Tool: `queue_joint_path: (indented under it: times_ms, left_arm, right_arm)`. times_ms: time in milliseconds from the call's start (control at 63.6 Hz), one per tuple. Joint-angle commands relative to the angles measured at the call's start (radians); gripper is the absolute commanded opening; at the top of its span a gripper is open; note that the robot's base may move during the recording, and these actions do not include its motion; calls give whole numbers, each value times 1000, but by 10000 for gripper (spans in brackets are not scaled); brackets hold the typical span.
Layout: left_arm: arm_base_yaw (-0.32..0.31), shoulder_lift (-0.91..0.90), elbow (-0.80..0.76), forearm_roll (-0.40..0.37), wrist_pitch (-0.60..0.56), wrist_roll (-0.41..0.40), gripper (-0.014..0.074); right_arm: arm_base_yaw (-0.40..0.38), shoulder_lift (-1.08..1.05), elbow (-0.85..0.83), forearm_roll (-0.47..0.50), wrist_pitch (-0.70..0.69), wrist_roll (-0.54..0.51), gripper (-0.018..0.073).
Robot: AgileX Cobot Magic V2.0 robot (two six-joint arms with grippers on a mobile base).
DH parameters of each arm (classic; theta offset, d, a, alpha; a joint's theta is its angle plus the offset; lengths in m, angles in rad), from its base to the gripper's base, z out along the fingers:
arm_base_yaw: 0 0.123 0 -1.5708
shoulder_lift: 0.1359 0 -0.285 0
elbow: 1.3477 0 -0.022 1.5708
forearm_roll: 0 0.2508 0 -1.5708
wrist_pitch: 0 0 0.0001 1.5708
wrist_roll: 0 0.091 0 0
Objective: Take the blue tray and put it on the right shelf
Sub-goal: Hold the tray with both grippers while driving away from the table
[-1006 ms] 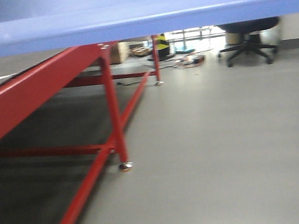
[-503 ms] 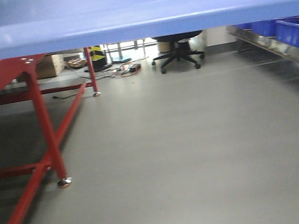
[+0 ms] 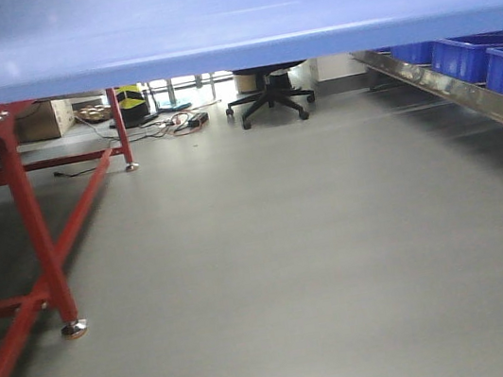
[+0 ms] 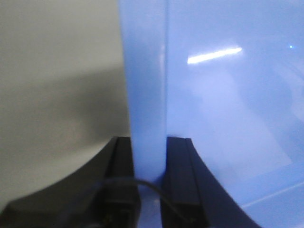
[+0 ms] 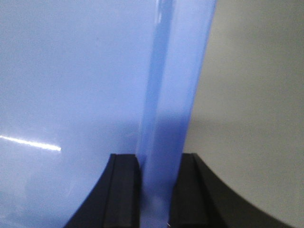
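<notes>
The blue tray (image 3: 224,16) fills the top band of the front view, held up in the air above the floor. In the left wrist view my left gripper (image 4: 149,142) is shut on the blue tray's left rim (image 4: 147,95), one black finger on each side. My right gripper (image 5: 159,159) is likewise shut on the tray's right rim (image 5: 173,85). The right shelf (image 3: 466,89) shows at the right edge of the front view as a shiny steel rail running away from me.
Deep dark-blue bins (image 3: 500,63) stand on the shelf. A red metal table frame (image 3: 32,223) with a footed leg stands at the left. An office chair (image 3: 267,95), cables and boxes lie at the far end of the grey floor (image 3: 282,260).
The view has swung to the right: the red table frame slid leftward, and the steel shelf with blue bins has come into sight at the right. The tray stays gripped.
</notes>
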Motion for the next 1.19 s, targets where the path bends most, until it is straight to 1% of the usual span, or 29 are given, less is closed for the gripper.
queue_joint_path:
  times_ms: [0,519,1179]
  left_arm:
    - [-5,-25,-28,29,80,31,-48]
    - [-5,-25,-28,27,81,31,-48]
    - [-5,-21,-28,-4,81,31,-48]
  right_arm:
    - [-6,-14,-38,-52,-66,-21,66]
    - [-6,-14,-38,-52,-66,-21,66]
    - [-8,-14,-38,-52,-66,-21,66]
